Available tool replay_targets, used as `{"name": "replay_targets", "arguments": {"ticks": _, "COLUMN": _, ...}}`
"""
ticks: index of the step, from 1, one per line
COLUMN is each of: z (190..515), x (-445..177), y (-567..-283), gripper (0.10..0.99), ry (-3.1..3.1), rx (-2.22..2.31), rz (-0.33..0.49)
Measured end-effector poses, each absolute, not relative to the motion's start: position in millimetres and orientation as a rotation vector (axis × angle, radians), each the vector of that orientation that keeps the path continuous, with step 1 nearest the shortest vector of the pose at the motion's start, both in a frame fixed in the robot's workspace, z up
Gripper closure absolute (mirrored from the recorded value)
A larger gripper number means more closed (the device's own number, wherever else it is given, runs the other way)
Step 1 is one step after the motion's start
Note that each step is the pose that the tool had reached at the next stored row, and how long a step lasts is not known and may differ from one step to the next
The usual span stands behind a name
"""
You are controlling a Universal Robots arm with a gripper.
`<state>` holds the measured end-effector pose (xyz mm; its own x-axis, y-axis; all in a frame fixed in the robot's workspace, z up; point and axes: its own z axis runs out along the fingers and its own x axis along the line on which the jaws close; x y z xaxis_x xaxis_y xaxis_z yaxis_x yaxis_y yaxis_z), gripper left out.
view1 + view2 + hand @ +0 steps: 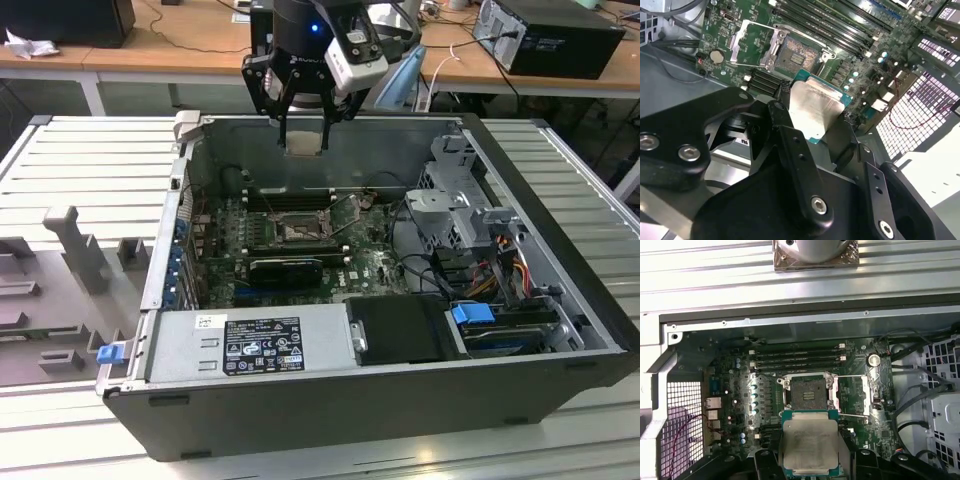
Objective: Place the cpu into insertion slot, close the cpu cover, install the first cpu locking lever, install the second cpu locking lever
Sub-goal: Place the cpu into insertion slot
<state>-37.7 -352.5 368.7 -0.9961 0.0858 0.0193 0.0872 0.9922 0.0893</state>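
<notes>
— Closest in, your gripper (815, 112): its two fingers (783, 97) are set wide on opposite edges of the cpu (812, 102), whose metal top faces up.
— Where does the chip stand against the insertion slot (807, 392)?
— Well apart from it. In the exterior view you hold it high above the slot, touching nothing. The slot itself is bare, with its contact field exposed.
— And the cpu cover (738, 40)?
— Swung open on its hinge, lying just beside the slot and clear of the opening.
— Your tally, then?
— You have the chip in hand, nothing more. By my judgement all four listed steps remain: seating the cpu, closing the cover, and both locking steps.
</notes>
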Motion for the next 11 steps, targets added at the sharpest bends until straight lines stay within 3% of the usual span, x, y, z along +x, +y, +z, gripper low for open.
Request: {"name": "replay_targets", "arguments": {"ticks": 11, "z": 368.7, "x": -37.7, "y": -352.5, "gripper": 0.557, "ry": -3.115, "rx": -0.264, "rz": -0.142}}
